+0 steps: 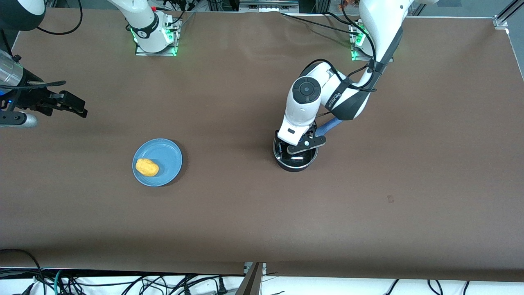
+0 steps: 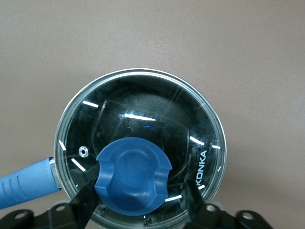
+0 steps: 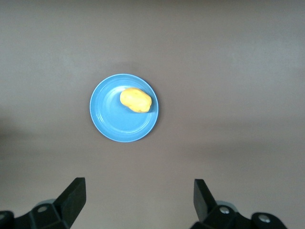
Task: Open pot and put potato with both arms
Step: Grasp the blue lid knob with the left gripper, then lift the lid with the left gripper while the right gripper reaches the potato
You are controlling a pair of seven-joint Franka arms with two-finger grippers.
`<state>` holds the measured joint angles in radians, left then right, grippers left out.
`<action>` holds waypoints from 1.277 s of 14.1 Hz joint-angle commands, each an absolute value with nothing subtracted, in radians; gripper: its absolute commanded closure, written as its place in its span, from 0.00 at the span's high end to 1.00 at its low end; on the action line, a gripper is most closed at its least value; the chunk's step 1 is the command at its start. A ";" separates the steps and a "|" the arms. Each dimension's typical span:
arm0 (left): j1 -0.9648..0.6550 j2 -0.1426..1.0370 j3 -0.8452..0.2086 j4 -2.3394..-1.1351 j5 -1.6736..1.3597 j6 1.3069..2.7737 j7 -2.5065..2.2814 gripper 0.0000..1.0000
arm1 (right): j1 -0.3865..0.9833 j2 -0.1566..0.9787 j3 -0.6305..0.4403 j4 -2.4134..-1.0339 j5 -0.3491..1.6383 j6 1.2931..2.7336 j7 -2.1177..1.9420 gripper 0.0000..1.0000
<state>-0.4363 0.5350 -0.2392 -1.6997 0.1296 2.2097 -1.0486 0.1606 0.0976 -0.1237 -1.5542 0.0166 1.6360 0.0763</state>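
Note:
The black pot (image 1: pixel 295 163) stands mid-table with its clear glass lid (image 2: pixel 143 109) on; its blue handle (image 1: pixel 330 126) points toward the left arm's base. My left gripper (image 1: pixel 301 146) is low over the lid, open, with its fingers (image 2: pixel 83 193) on either side of the blue knob (image 2: pixel 133 174); a gap shows on one side. The yellow potato (image 1: pixel 147 167) lies on a light-blue plate (image 1: pixel 168 156) toward the right arm's end. My right gripper (image 1: pixel 75 107) hangs open and empty in the air, beside the plate. In the right wrist view the potato (image 3: pixel 136 100) lies well ahead of that gripper (image 3: pixel 138 195).
Brown table cover (image 1: pixel 245 213) all round. The arm bases (image 1: pixel 154 41) stand along the table's edge farthest from the front camera. Cables lie off the nearest edge.

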 commanded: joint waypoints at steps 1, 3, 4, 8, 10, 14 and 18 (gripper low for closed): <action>-0.434 0.518 -0.242 -1.717 0.158 2.220 -1.062 0.76 | 0.156 0.178 -0.118 -1.532 0.006 1.647 0.074 1.00; -0.434 0.518 -0.242 -1.717 0.160 2.220 -1.060 0.61 | 0.161 0.201 -0.118 -1.534 0.005 1.649 0.070 1.00; -0.433 0.518 -0.242 -1.717 0.160 2.217 -1.058 0.50 | 0.166 0.201 -0.115 -1.534 0.000 1.648 0.072 1.00; -0.425 0.508 -0.242 -1.709 0.158 2.209 -1.006 0.39 | 0.155 0.285 -0.115 -1.534 0.020 1.660 0.066 1.00; -0.420 0.491 -0.242 -1.698 0.158 2.172 -0.993 0.39 | 0.155 0.362 -0.115 -1.552 0.056 1.686 0.084 1.00; -0.347 0.410 -0.242 -1.698 0.152 2.108 -0.867 0.39 | 0.195 0.547 -0.114 -1.603 0.090 1.957 0.293 1.00; -0.114 0.345 -0.238 -1.723 0.111 2.094 -0.478 0.39 | 0.170 0.624 -0.112 -1.605 0.112 2.045 0.322 1.00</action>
<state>-0.2527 0.3975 -0.2271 -1.6867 0.1337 2.1083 -0.6991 0.1859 0.6298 -0.1138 -1.6122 0.0858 2.0374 0.2893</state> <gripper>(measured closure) 0.396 0.000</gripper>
